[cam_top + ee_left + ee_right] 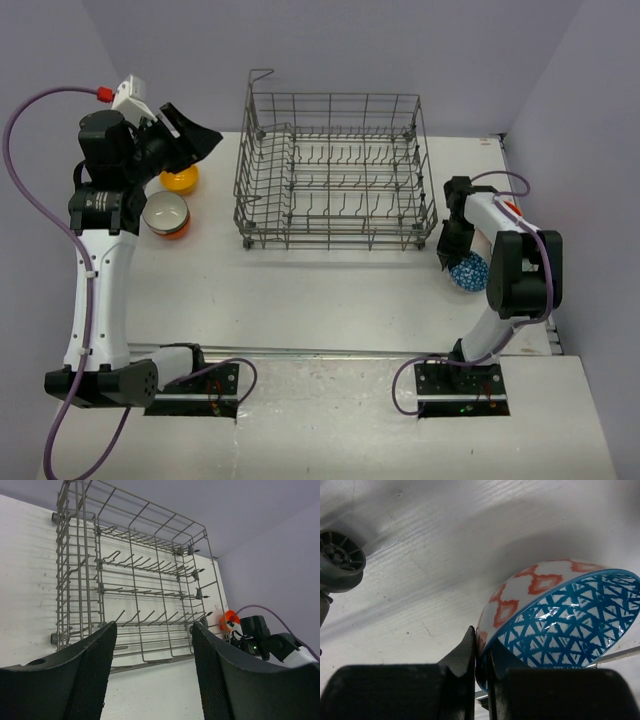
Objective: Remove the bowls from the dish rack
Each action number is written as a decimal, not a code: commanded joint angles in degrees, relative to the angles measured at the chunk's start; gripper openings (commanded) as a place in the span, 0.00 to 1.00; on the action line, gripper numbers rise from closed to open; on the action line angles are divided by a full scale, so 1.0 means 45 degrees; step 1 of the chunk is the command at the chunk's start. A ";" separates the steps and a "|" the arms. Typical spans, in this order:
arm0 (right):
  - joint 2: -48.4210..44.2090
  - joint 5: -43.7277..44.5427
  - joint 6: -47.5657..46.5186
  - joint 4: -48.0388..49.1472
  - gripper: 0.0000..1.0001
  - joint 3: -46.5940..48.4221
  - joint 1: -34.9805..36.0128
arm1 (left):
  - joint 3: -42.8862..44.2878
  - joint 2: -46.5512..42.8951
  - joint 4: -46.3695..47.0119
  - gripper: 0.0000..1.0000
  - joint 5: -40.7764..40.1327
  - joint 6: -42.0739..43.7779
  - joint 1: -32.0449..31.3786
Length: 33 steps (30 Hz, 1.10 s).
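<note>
Soft, even light falls from above, and the white surface (330,300) comes out bright, almost washed out, against the lilac walls (180,60). The dish rack (330,180) throws only a faint, blurry-edged shadow beneath itself. The overhead view is slightly soft. In the left wrist view the left claw (154,630) is near-black, its mesh texture just showing, and the rack's wires bow towards the left edge. In the right wrist view a broad soft shadow crosses the surface. Small white glints speckle the bowl (560,625), and the right claw (481,647) is dark and slightly soft.
</note>
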 commanded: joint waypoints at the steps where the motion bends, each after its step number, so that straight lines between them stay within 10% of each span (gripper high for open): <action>1: 0.0139 -0.0226 -0.0169 0.0313 0.04 0.0351 0.0052 | 0.0230 -0.0317 -0.0058 0.63 0.0527 -0.0148 0.0058; 2: 0.0139 -0.0343 -0.0170 0.0313 0.19 0.0351 0.0052 | 0.0289 -0.0317 -0.0116 0.63 0.0527 -0.0148 0.0039; 21: -0.1793 -0.0891 -0.0033 -0.0232 0.65 0.1150 0.0364 | 0.0211 -0.0375 -0.0527 0.64 0.0625 0.0145 0.0038; 33: -0.2732 0.0006 0.0631 -0.1326 0.77 0.2050 0.0345 | -0.0101 -0.0433 -0.0449 0.64 0.0488 0.0165 0.0038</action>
